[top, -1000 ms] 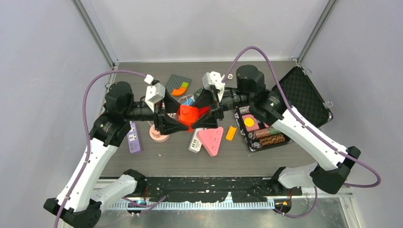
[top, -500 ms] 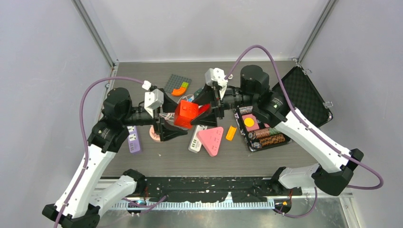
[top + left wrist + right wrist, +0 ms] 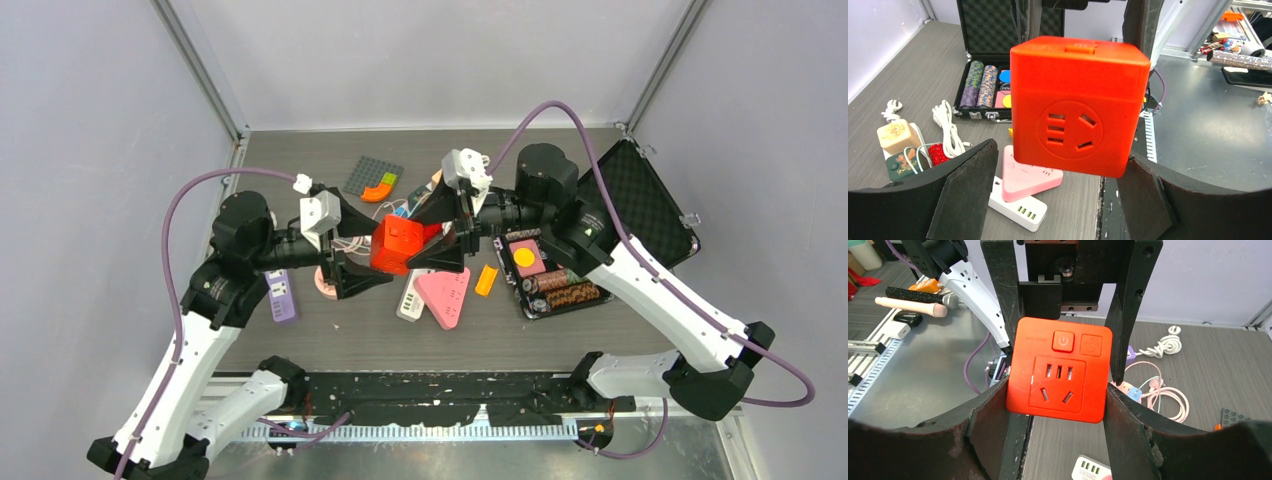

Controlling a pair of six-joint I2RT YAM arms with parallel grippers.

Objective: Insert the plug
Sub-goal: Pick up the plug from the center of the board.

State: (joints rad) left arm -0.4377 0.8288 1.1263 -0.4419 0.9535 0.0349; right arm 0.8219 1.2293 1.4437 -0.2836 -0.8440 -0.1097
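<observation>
So the red socket cube (image 3: 400, 245) is up in the air over the middle of the worktop (image 3: 330, 340), sitting between the two arms. The right tool (image 3: 1058, 390) is clamped on two opposite side faces. The left tool (image 3: 1059, 152) is spread wide around it with daylight on both sides, not touching.

Handling-wise, my guess is a hard plastic shell, smooth and a bit glossy, probably not heavy. It's stiff enough to squeeze, but slick enough to twist if you push off-centre. The flat sides are the place to hold it, which is where the right tool is. That leaves the socket faces uncovered. Pushing a plug in will shove the cube backwards, so the grip needs to be firm and square.

One plug I can make out is on the end of a white cord (image 3: 948, 127) coiled on the worktop well below the cube. The cord looks floppy, so I'd take it by the plug body, not the cable.

Markings: the face toward the right wrist has a power-symbol button, a second button with an icon I can't make out, and tiny faint print beside them, too small to read. The top has a small raised tab, and any lettering on it is unreadable. No brand I can name.
</observation>
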